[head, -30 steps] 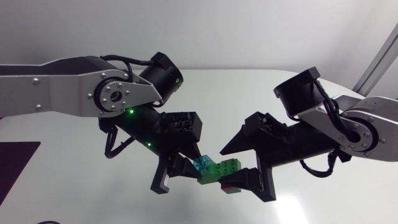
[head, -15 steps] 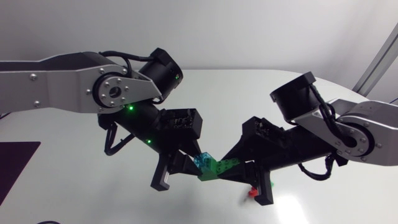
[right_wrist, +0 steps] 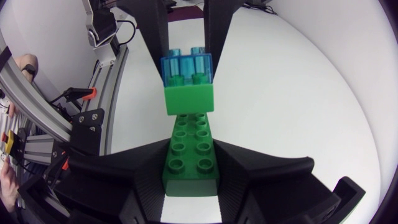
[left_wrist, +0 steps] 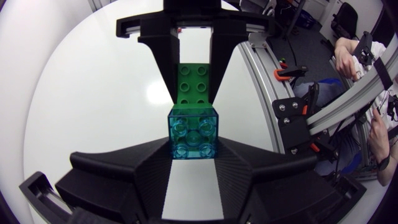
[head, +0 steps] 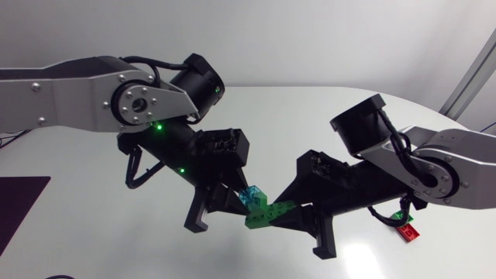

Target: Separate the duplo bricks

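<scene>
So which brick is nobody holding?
The red brick: it lies against a green one on the table, in no gripper. The see-through blue brick sits in the left gripper, the long green brick in the right gripper.

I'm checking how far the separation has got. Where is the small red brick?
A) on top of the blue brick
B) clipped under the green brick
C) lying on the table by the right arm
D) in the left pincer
C: the small red plastic brick lies against a green brick on the white table, clear of the long green plastic brick in the right pincer.
</scene>
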